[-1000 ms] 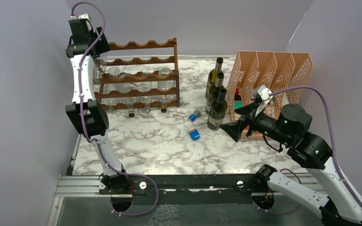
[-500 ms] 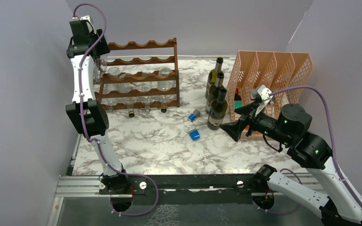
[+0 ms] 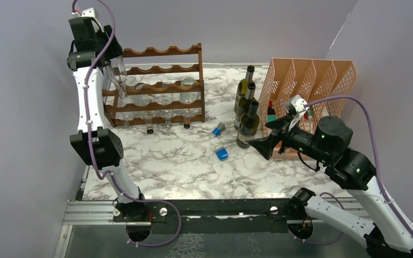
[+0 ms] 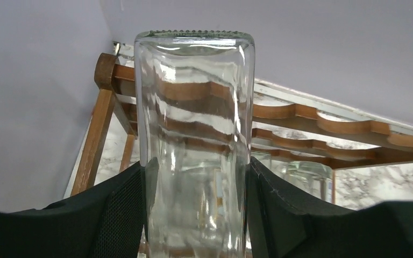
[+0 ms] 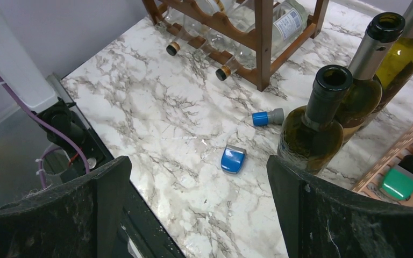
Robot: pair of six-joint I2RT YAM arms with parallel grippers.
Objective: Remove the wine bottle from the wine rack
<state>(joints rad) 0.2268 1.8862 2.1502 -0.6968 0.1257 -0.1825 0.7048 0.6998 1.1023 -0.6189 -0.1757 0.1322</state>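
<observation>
The left gripper (image 4: 196, 169) is clenched on the clear bottle (image 4: 196, 107). Its black fingers (image 4: 118, 215), with mesh-textured pads, press the smooth glass on both sides. The wrist view shows a straight-walled cylinder ending in a flat end with a stippled rim. The bottle's near end is cut off by the frame edge.

From above, the bottle slants at the left end of the rack (image 3: 161, 52), beside the upper tiers. Its glass is hard to trace against the wood behind it. Whether its low end touches the rails cannot be told.

The rack is dark reddish-brown wood, with wavy scalloped rails and square upright posts. More clear bottles (image 5: 258, 32) lie in its lower tiers with their necks pointing out the front. One carries a pale label, too small to read.

The right gripper (image 5: 196, 166) is released, its broad black fingers spread wide with nothing between them. It hangs well right of the rack.

Three dark green bottles (image 3: 247, 115) stand upright right of the rack, with open mouths and long necks. Farther right is a peach plastic lattice organizer (image 3: 322, 75), its contents mostly hidden.

A blue-and-grey stopper (image 5: 266, 117) and a rounded blue piece (image 5: 232, 159) lie on the marble-patterned table (image 3: 172, 172), in front of the rack's right end.
</observation>
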